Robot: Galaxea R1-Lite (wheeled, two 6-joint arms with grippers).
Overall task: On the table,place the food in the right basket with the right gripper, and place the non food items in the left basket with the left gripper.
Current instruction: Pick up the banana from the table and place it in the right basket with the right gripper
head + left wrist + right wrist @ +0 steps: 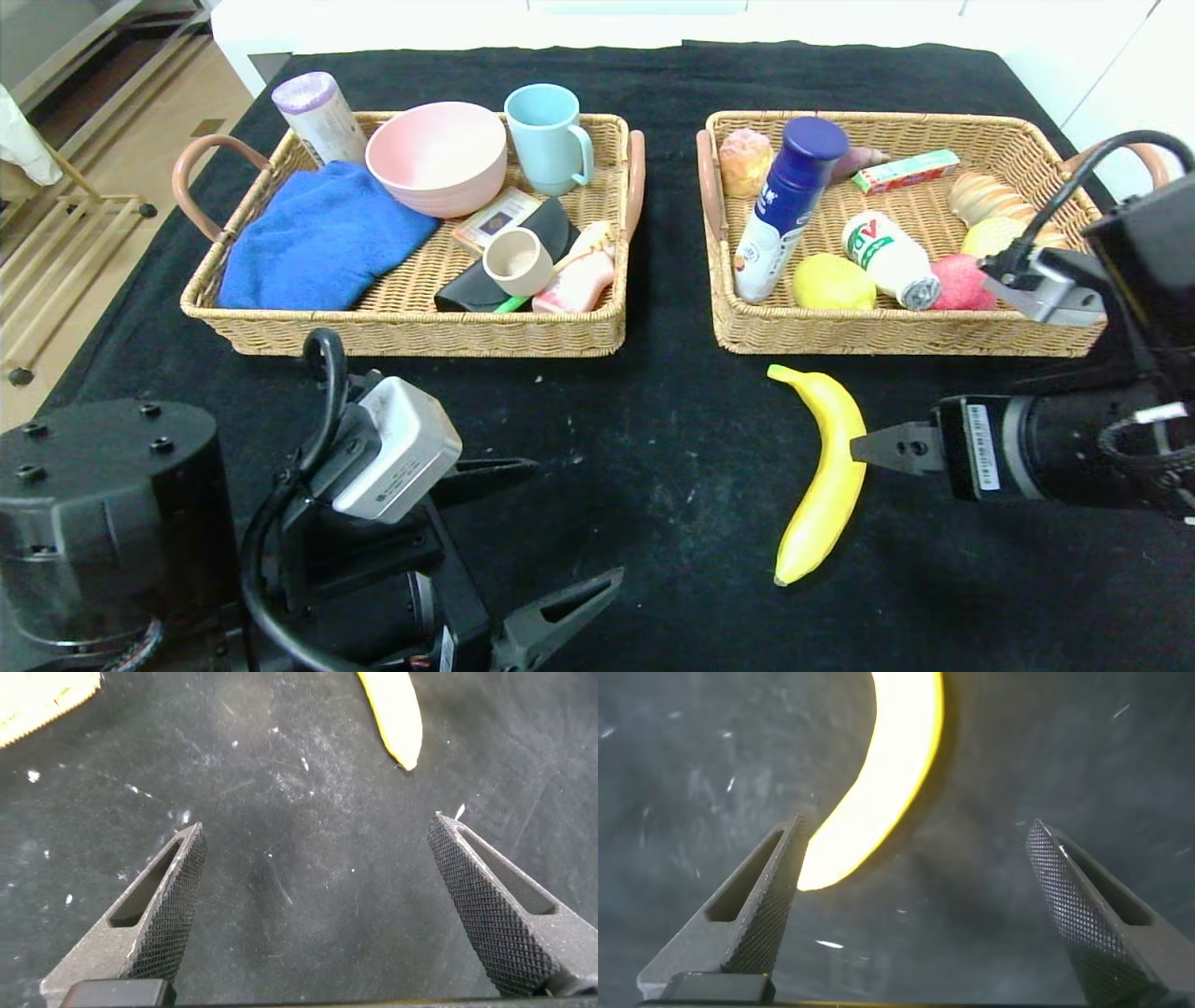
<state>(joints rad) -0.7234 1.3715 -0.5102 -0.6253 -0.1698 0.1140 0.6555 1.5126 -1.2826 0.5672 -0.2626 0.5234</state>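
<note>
The scene is evenly and brightly lit from above, and only soft, short shadows are cast on the black tabletop [653,448]. In the right wrist view the banana [878,784] just ahead of the right end effector [915,905] is overexposed to a glowing yellow-white and slightly blurred. Pale specks on the cloth are rendered sharply in the left wrist view.
</note>
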